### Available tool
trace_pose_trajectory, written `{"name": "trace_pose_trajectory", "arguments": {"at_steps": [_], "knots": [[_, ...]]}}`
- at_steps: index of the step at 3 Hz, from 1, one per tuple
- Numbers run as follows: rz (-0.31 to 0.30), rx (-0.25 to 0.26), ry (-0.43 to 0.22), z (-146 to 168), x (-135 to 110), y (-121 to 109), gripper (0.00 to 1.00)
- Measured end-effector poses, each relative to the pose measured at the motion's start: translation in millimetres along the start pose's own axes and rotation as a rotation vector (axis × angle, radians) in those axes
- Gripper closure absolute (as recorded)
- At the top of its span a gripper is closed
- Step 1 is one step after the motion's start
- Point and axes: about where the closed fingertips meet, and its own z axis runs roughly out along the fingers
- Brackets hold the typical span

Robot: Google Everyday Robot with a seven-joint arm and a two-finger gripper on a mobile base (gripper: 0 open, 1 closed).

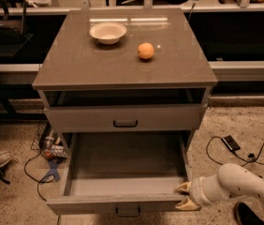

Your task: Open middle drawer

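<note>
A grey cabinet stands on a speckled stone floor, and its wide grey middle drawer is pulled far out toward the near edge of the scene, so that its deep grey box lies open to view from above. The plain flat front sits lowest in the view, with a small dark bar handle at its centre. The cream-tipped end effector is at the near right corner of this drawer, at the right end of the front panel. Its two fingers are spread apart, one by the top edge of the front and one lower down; whether they press on the panel cannot be told, and nothing else is between them. The rounded white arm reaches in from the right. Above the pulled-out drawer sits another grey drawer with a dark bar handle of its own. On the smooth grey worktop, a shallow white bowl stands toward the far left, and a round orange fruit lies to its right, apart from it. Black cables trail over the floor to the right of the cabinet.
</note>
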Motion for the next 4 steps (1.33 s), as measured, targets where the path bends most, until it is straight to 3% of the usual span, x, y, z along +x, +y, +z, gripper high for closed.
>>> {"name": "trace_pose_trajectory", "arguments": {"at_steps": [3,4], "knots": [[-0.003,-0.005,-0.009,0.8,-1.6,1.4,0.00],[-0.014,-0.006,-0.042,-2.6,-4.4,1.3,0.00]]}}
